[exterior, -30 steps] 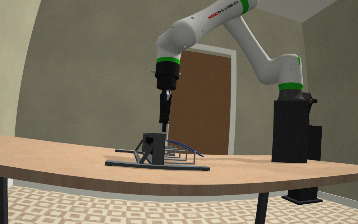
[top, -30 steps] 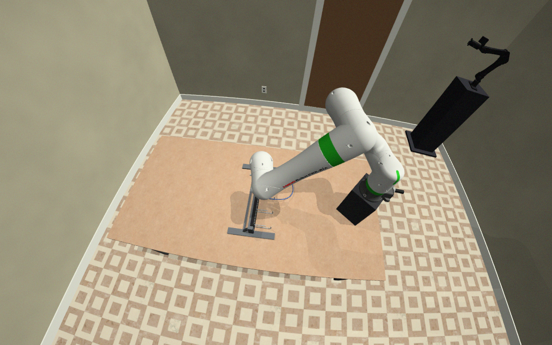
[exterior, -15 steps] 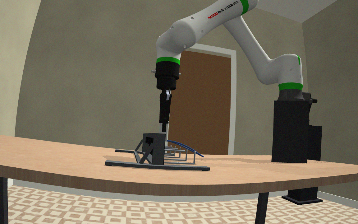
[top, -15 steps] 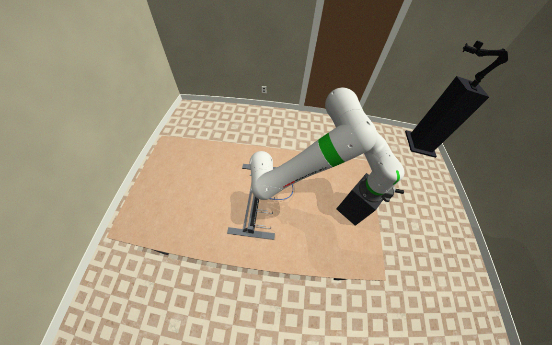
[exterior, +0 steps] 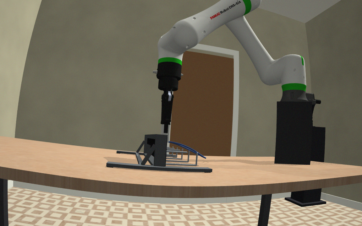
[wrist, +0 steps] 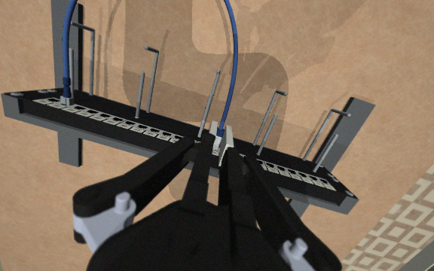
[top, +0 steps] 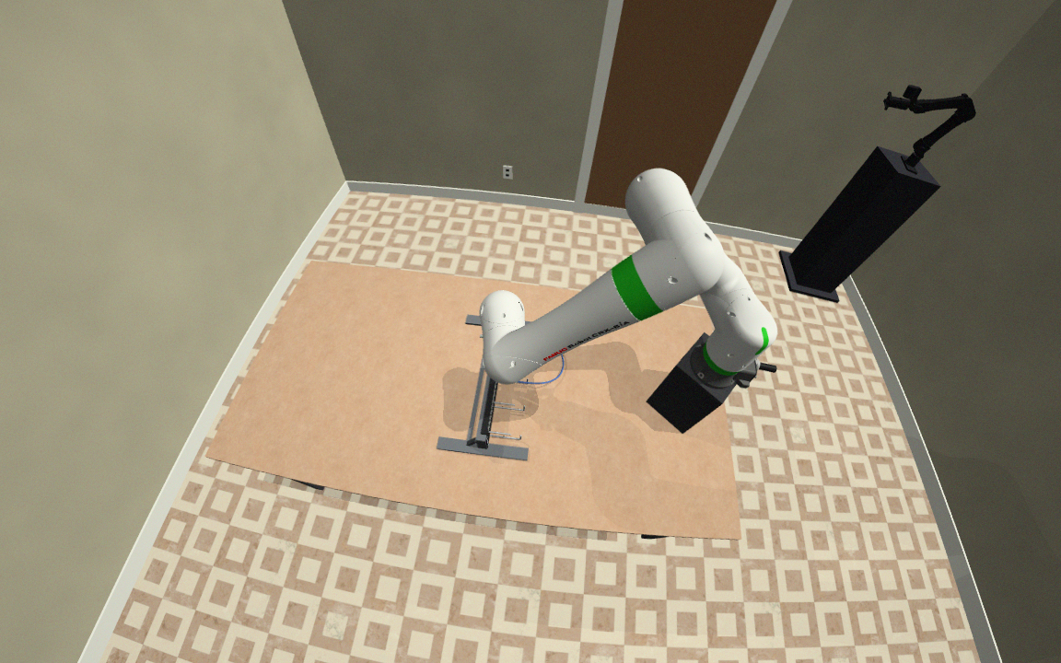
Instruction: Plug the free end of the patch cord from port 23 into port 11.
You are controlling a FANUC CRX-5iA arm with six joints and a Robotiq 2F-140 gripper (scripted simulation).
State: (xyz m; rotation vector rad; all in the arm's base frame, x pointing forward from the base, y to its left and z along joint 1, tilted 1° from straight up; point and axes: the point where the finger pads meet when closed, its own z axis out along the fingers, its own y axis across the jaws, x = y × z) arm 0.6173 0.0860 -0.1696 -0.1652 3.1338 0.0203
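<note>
The dark patch-panel rack [wrist: 100, 124] [exterior: 155, 153] [top: 481, 412] stands on the table [top: 336, 370] [exterior: 50, 160] [wrist: 371, 56], its row of ports with white plates facing up in the wrist view. A blue patch cord [wrist: 233, 56] [exterior: 188, 148] arcs from a plug [wrist: 66, 98] seated near one end of the row to the free plug [wrist: 219, 141]. My gripper [wrist: 218, 132] [exterior: 165, 127] is shut on the free plug and holds it at the port row near the middle. Whether it is seated at full depth I cannot tell.
Thin grey cable-management bars [wrist: 152, 79] stick out of the rack's far side. The robot's black pedestal [exterior: 293, 131] [top: 687, 395] stands at the table's right side. A black column with a camera arm [top: 856, 218] stands on the floor beyond.
</note>
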